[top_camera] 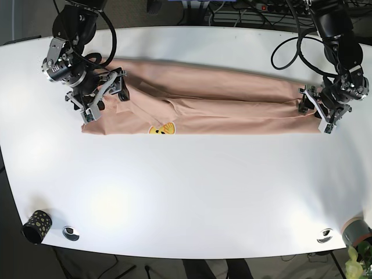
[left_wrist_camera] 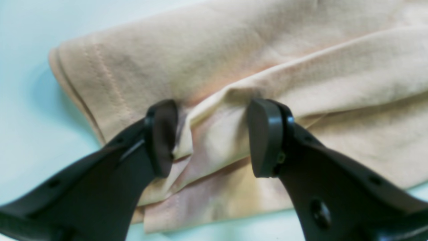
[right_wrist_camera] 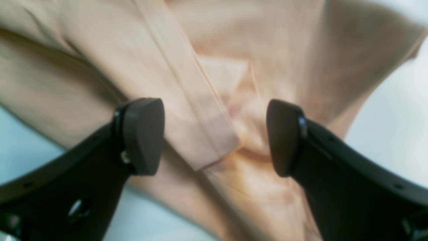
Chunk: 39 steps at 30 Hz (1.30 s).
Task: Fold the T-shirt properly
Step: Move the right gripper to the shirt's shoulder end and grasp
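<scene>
Lying long and folded on the far half of the white table (top_camera: pixel 186 192): a peach T-shirt (top_camera: pixel 209 104).
Left gripper (left_wrist_camera: pixel 212 137) half open over a crease at its right end; right gripper (right_wrist_camera: pixel 214 137) spread wide at its left end, clamped on nothing.

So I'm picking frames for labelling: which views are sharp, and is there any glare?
Base view: sharp, shirt evenly lit, soft glare patches on the table. Left wrist: left pincer crisp, cloth soft, far edge blurred. Right wrist: blurriest, right pincer clear, fabric smeared, bright washout at right.
</scene>
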Tool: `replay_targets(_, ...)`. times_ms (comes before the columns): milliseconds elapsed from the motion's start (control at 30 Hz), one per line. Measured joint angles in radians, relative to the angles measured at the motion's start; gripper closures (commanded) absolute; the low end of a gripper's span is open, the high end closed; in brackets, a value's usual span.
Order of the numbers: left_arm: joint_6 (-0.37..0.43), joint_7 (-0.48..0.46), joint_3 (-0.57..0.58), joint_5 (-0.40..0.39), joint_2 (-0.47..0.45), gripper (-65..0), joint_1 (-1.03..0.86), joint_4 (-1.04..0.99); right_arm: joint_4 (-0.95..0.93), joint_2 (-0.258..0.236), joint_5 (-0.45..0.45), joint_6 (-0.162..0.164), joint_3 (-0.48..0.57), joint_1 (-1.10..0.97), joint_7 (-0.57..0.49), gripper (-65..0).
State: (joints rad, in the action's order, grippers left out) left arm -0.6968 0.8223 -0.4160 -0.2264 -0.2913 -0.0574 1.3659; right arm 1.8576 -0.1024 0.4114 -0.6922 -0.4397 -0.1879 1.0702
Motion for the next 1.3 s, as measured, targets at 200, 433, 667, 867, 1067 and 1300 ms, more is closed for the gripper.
replay_targets(200, 0.0, 0.02, -0.004, 0.003, 0.003, -31.7, 0.019, 0.0, 0.032, 0.022, 0.155, -0.001, 0.012, -0.007, 0.003, -46.0)
replay_targets(433, -0.001, 0.026, -0.019, 0.008, 0.009, -31.7, 0.034, -0.003, -0.124, 0.023, 0.177, 0.0, 0.122, 0.002, 0.006, -46.0)
replay_targets(667, -0.001, 0.052, -0.022, 0.019, 0.014, -31.8, 0.058, -0.006, -0.284, 0.0, 0.203, -0.008, 0.166, 0.032, -0.102, -46.0)
replay_targets(867, -0.001, 0.099, -0.025, 0.006, 0.017, -32.4, 0.04, 0.102, -0.288, -0.017, 0.204, -0.008, 0.192, 0.031, -0.121, -46.0)
replay_targets(1067, -0.003, 0.233, -0.194, -0.197, 0.016, -37.8, 0.057, 0.147, -0.288, -0.02, 0.207, -0.008, 0.193, 0.029, -0.12, -46.0)
replay_targets(1300, 0.0, 0.288, -0.335, -0.305, 0.005, -47.4, 0.053, 0.088, -0.288, -0.019, 0.203, -0.008, 0.193, 0.032, -0.119, -46.0)
